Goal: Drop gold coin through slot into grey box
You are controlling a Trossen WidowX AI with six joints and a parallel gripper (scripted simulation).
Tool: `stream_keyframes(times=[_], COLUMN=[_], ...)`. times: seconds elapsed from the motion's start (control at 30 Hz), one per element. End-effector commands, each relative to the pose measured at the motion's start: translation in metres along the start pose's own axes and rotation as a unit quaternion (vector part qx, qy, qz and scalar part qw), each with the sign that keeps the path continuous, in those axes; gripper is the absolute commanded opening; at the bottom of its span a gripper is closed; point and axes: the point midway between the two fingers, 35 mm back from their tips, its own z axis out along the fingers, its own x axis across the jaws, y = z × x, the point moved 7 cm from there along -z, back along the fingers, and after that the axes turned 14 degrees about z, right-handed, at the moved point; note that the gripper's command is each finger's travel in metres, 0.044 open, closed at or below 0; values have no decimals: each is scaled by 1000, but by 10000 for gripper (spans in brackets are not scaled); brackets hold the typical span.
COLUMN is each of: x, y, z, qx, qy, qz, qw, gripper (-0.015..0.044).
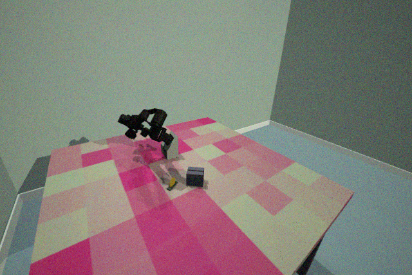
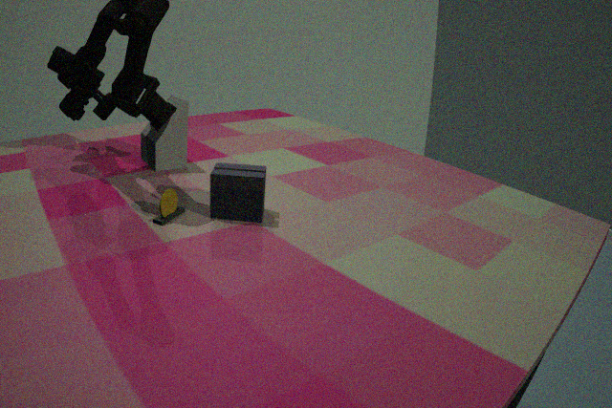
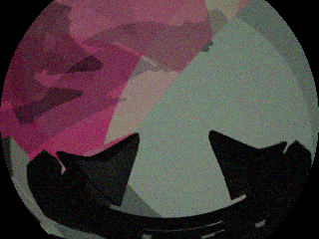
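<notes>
The gold coin (image 1: 172, 181) (image 2: 168, 202) stands on edge in the dark-green holder (image 1: 170, 188) (image 2: 160, 220) on the table. The grey box (image 1: 194, 179) (image 2: 237, 197) stands just right of the holder in the top and exterior views, closed, with a dark slot line across its lid. My gripper (image 1: 138, 134) (image 2: 89, 109) (image 3: 174, 135) is open and empty, raised above the table, behind and to the left of the coin in the top and exterior views. Neither coin, holder nor box shows in the wrist view.
The arm's pale grey base block (image 1: 172, 148) (image 2: 172, 139) stands behind the coin and box. The table (image 1: 272, 198) (image 2: 395, 265) has a pink and cream patchwork top. Its far edge crosses the wrist view, with wall beyond.
</notes>
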Motion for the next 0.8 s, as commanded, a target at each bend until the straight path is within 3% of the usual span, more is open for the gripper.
stream_keyframes(times=[0.0,0.27,0.77], x=[0,0,30], y=[1,56,175], z=[0,-14,-112], qx=[-2,-108,-343], qy=[1,58,218], qz=[0,-23,-116], qw=[1000,992,906], gripper=[374,164,161])
